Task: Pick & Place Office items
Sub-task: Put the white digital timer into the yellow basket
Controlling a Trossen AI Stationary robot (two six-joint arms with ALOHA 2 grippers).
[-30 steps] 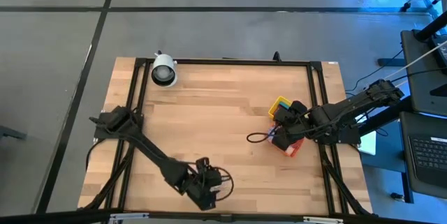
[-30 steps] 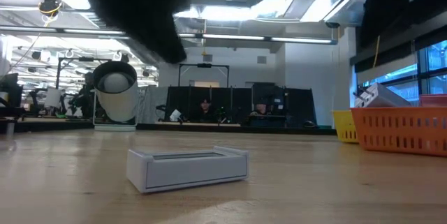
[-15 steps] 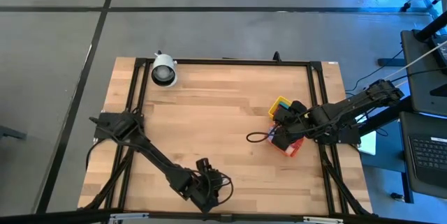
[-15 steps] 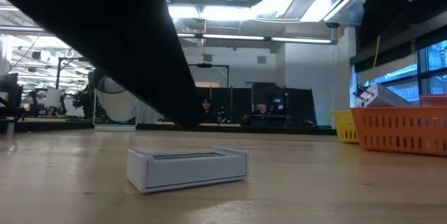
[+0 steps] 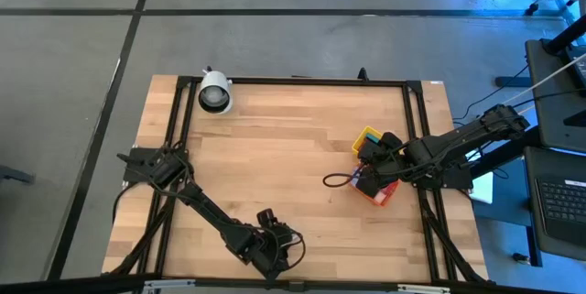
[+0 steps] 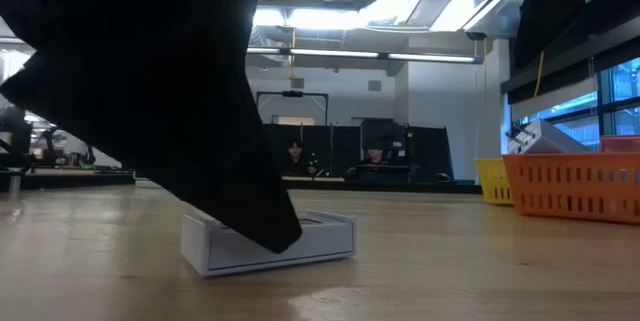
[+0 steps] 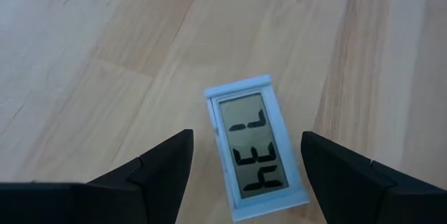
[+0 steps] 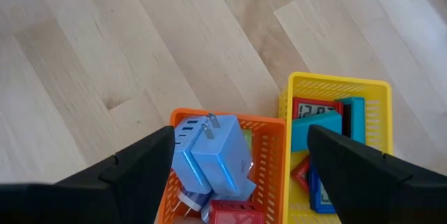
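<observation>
A small white digital display (image 7: 258, 151), one of the office items, lies flat on the wooden table (image 5: 275, 147) near its front edge, screen up; it also shows in the low view (image 6: 325, 236). My left gripper (image 7: 246, 140) is open, slanting down over it, one finger on either side and apart from it (image 5: 275, 253). My right gripper (image 8: 241, 137) stands open above an orange bin (image 8: 223, 116) and a yellow bin (image 8: 335, 81) at the table's right (image 5: 371, 170). The bins hold a blue plug adapter (image 8: 209, 158) and red and teal displays (image 8: 318, 119).
A white cylinder with a dark lens face (image 5: 215, 92) stands at the far left corner. A black cable loop (image 5: 337, 181) lies left of the bins. A black frame (image 5: 179, 147) runs along the table's edges. Bare wood lies between the two arms.
My left gripper has come down toward the white display and tipped further from straight down, still open. In the low view its arm now stands in front of the display's left part. The display has not moved.
</observation>
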